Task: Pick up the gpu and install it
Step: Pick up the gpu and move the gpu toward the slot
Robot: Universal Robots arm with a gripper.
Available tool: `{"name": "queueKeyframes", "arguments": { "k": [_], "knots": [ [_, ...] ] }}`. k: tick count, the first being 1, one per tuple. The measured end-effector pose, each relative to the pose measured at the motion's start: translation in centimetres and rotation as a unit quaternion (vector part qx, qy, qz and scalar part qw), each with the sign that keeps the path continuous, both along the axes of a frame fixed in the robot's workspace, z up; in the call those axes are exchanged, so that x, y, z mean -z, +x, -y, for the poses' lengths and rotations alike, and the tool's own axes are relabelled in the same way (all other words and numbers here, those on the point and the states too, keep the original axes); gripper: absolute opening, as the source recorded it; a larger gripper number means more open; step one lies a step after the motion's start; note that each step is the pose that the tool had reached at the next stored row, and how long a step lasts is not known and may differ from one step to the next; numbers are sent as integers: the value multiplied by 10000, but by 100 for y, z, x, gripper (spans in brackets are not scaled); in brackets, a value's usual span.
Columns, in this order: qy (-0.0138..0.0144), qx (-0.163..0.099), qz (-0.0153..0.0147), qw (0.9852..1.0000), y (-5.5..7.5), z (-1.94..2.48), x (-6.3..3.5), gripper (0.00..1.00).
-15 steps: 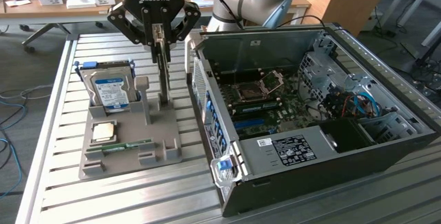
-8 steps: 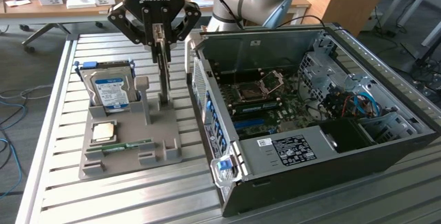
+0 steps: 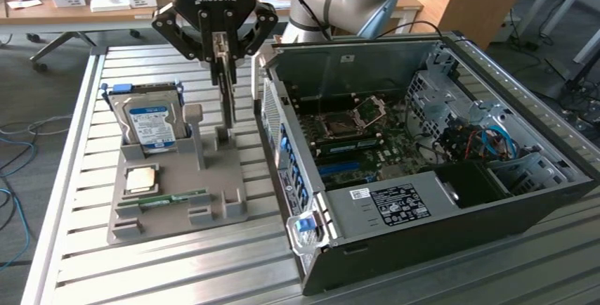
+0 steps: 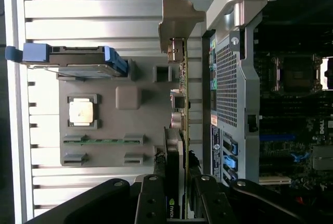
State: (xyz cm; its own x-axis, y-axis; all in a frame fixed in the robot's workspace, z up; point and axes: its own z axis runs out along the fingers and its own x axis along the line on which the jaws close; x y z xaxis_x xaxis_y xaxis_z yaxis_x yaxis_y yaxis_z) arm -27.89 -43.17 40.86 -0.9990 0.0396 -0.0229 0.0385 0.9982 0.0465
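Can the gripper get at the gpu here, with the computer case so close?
Probably yes: the gripper is closed on the gpu, which hangs on edge above the gray holder; the computer case beside it leaves a gap.

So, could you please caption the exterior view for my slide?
Black robot hand shut on the thin, dark-faced gpu card, upright above the grey plastic parts tray beside the open black computer case.

Exterior view, about the gripper point(image 3: 223, 57) clasping the gpu point(image 3: 227, 101): computer case point(image 3: 270, 108) wall just beside at 3 o'clock; upright hard drive point(image 3: 148, 119) at 8 o'clock; bare slatted table point(image 3: 131, 62) at 9 o'clock.
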Motion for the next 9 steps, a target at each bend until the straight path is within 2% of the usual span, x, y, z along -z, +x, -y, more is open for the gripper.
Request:
{"name": "queueKeyframes", "arguments": {
  "k": [9],
  "knots": [
    [0, 0, 0, 10000, 106, -2, 0, 27]
  ]
}}
